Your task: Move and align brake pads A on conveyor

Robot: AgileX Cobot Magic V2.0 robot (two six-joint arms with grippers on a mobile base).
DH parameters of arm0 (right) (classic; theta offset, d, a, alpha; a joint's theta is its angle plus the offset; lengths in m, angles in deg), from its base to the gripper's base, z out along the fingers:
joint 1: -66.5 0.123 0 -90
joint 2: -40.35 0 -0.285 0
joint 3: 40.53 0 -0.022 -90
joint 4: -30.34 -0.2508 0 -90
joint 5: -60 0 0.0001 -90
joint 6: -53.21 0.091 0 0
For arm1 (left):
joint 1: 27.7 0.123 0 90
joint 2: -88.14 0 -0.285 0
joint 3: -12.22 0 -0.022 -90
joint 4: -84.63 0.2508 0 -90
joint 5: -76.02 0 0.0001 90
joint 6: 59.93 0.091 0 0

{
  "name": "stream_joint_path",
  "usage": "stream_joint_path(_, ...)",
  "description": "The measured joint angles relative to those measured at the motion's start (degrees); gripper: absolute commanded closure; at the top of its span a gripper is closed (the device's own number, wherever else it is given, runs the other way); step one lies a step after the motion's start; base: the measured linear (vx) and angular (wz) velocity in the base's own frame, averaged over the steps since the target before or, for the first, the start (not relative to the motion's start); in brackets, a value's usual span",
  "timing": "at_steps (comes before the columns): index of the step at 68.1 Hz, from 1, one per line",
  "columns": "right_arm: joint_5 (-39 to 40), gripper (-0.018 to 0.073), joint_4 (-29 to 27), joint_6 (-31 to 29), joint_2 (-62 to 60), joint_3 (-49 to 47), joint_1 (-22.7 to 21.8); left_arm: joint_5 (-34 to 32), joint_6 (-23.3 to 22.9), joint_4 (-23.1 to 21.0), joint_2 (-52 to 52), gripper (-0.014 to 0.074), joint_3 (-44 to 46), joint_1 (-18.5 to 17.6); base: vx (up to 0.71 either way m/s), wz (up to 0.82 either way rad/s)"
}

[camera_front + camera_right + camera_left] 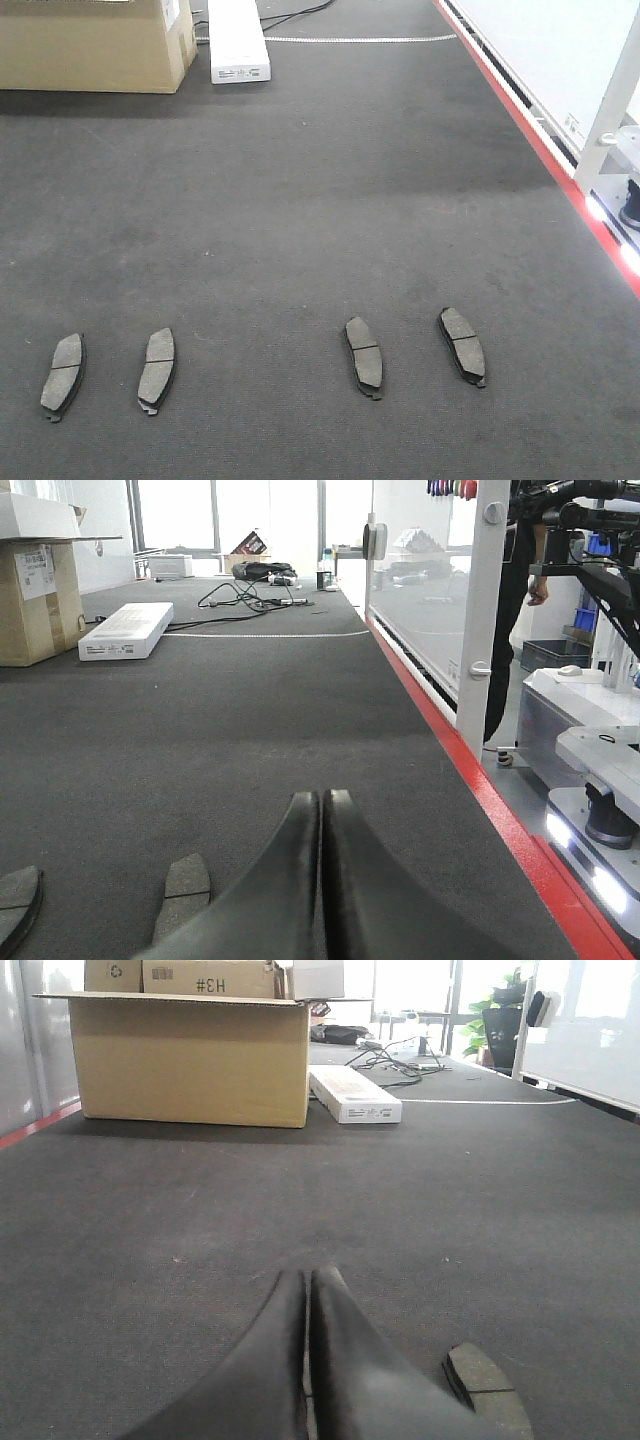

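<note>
Front view: four brake pads A lie on the conveyor (320,200) in a loose row near its front edge, long axes running roughly away from the camera — the far-left pad (62,375) and second pad (156,369) tip rightward, the third pad (364,356) and fourth pad (462,345) leftward.

Left wrist view: the left gripper (307,1290) has its jaws pressed together, empty; one pad lies just right of it.

Right wrist view: the right gripper (322,810) — likewise closed, empty — has two pads to its left.

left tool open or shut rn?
Shut. In the left wrist view the left tool has its fingers pressed together, nothing between them.
</note>
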Motion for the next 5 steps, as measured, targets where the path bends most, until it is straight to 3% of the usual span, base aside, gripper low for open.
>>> stream_joint_path(5,0.00,0.0571,0.00,0.00,0.00,0.00,0.00,0.00,0.00,0.00,0.00,0.0603,0.00,0.00,0.00,0.00)
